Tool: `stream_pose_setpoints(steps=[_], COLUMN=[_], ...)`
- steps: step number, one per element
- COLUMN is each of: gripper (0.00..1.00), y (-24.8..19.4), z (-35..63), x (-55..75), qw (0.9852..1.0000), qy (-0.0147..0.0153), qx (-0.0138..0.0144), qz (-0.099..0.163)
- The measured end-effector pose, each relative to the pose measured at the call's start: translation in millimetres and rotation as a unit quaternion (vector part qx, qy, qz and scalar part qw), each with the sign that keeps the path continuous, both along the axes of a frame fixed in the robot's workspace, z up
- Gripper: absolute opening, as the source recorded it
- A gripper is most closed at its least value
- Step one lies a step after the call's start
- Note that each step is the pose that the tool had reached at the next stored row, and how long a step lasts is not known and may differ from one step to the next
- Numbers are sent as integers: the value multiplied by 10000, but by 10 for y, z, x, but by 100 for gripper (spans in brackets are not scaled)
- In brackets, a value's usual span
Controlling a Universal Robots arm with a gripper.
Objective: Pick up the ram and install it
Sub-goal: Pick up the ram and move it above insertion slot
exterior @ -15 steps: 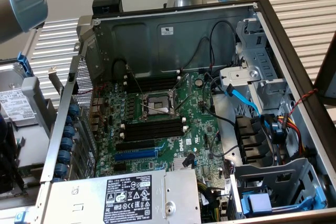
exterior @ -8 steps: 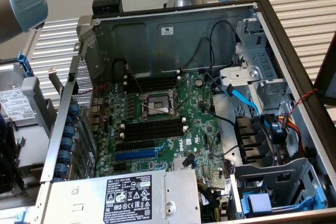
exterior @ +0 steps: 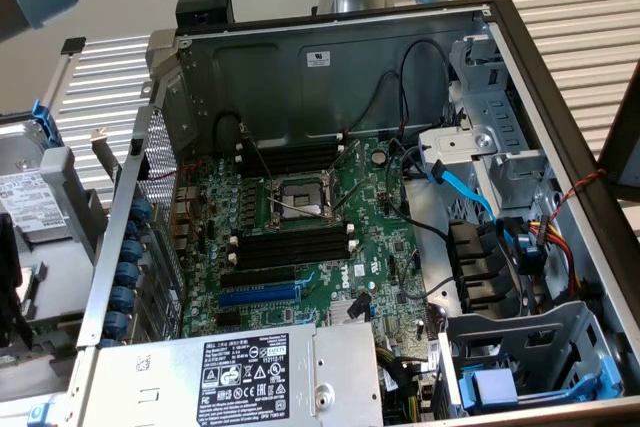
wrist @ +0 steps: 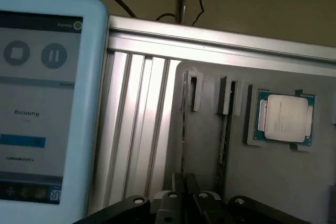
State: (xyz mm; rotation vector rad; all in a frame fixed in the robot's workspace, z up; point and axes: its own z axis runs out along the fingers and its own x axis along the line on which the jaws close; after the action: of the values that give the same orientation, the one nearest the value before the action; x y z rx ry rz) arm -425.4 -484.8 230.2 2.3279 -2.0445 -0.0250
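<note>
In the wrist view my gripper [wrist: 185, 199] hangs above a grey holder [wrist: 210, 171] on the slatted metal table. Its fingertips look shut together with nothing between them. A thin ram [wrist: 183, 129] stands on edge in a slot of the holder, in line with the gripper. A second thin stick [wrist: 226, 135] stands in the neighbouring slot. In the exterior view the open computer case shows its motherboard [exterior: 385, 237] with long black memory slots [exterior: 290, 247] beside the processor socket [exterior: 300, 197].
A processor chip [wrist: 284, 119] lies in a recess of the holder. A light blue control tablet [wrist: 47, 103] stands next to the holder. In the case are a blue expansion slot [exterior: 258, 295], a power supply [exterior: 240, 377], drive cages [exterior: 520, 357] and loose cables [exterior: 470, 192].
</note>
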Motion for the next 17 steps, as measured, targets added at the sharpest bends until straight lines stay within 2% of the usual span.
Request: stream_pose_setpoints(steps=[4, 6, 17], gripper=[15, 15, 15], y=[0, 0, 0], z=[144, 186, 186], x=[2, 1, 2], qw=[10000, 10000, 10000], qy=[0, 0, 0], qx=[-25, -32, -32], qz=[-52, -85, -90])
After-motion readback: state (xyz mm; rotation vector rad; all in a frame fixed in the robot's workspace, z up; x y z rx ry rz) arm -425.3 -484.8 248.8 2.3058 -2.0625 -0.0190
